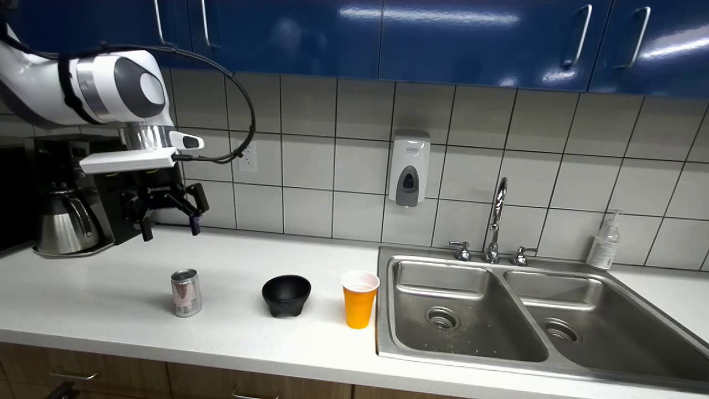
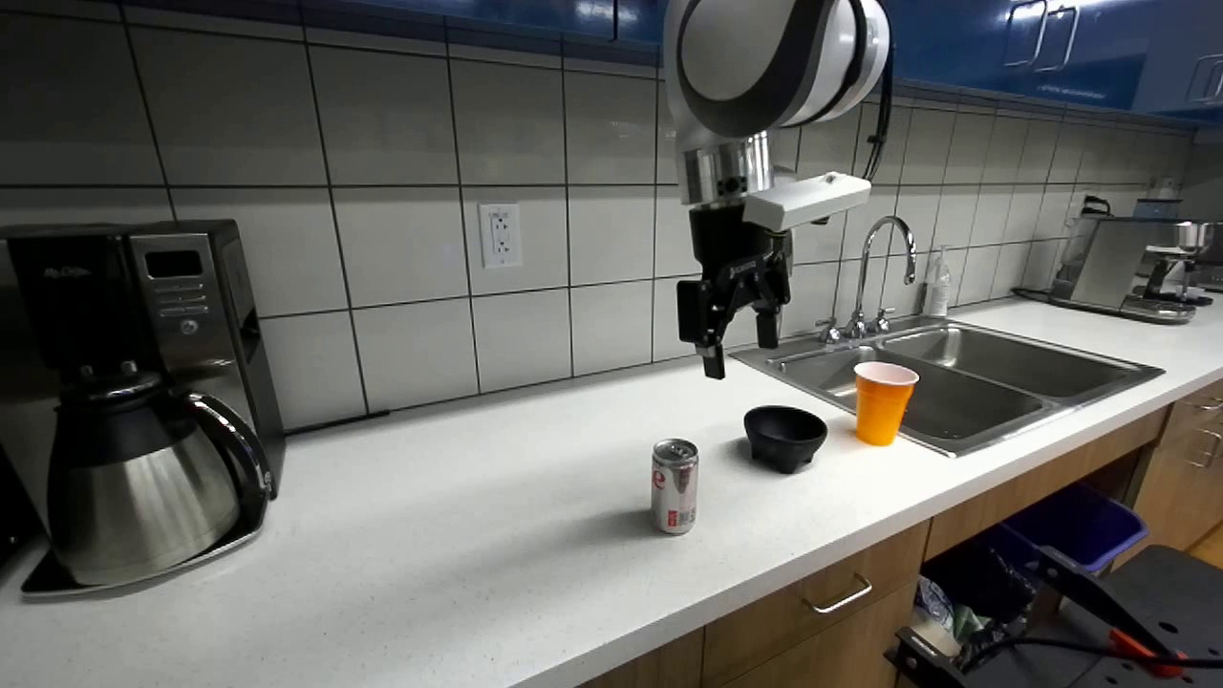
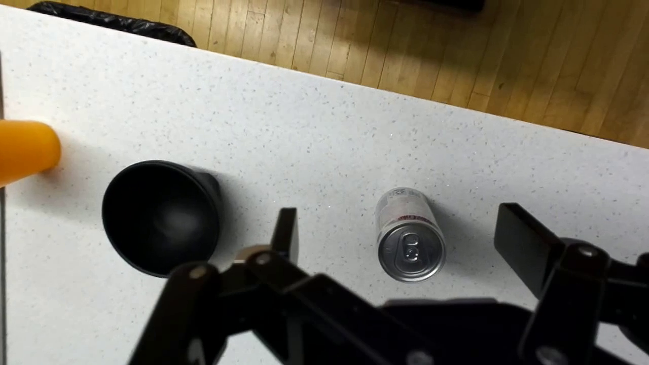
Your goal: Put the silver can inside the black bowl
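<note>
Silver metal picks out the can [image 1: 186,293], which stands upright on the white counter [image 1: 238,266], apart from the bowl [image 1: 286,297] and not yet in it. Black and round, the bowl sits between the can and the orange cup [image 1: 359,305], and the cup stands just beside the sink [image 1: 520,307].

In both exterior views the gripper [image 1: 170,229] hangs above the counter, higher than the can's top and touching nothing. Its fingers [image 3: 527,248] are spread wide and hold nothing. In the wrist view the can shows in the gap between them, its lid in sight, while the bowl lies outside that gap, beyond one finger.

I take the step in hand to be the approach, ahead of any grasp; the lift, the carry and the placing are all to come. As I judge it, the next move calls for lowering the gripper until the fingers stand on either side of the can, low enough to meet its wall rather than its lid. Some shift across the counter may be needed first; how much, or which way, I cannot tell. One finger would likely come down on the bowl's side, so the bowl needs watching. The spread looks ample for the can, and an even squeeze should suit, since a can touched early by one finger could tip.
</note>
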Robot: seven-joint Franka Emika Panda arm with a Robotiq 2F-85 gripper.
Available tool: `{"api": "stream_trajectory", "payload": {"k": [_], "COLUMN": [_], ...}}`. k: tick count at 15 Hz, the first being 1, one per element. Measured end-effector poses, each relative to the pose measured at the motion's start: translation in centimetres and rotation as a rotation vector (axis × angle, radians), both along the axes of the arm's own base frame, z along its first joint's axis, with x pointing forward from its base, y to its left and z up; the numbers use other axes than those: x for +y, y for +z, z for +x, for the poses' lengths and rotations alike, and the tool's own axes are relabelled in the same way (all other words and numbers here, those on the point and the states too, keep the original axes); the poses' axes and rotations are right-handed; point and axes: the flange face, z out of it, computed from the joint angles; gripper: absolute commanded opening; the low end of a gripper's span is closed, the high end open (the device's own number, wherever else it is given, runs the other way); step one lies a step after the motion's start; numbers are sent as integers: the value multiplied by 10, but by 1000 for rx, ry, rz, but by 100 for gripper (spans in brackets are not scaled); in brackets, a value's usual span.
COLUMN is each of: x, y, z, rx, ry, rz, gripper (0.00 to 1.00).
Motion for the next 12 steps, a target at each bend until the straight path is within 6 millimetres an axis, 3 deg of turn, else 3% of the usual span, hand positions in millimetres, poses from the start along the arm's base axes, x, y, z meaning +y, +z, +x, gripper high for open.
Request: {"api": "stream_trajectory", "payload": {"k": [12], "x": [43], "y": [-67], "z": [46], "rx": [45], "ry": [-3], "rz": [1], "gripper": [100]}}
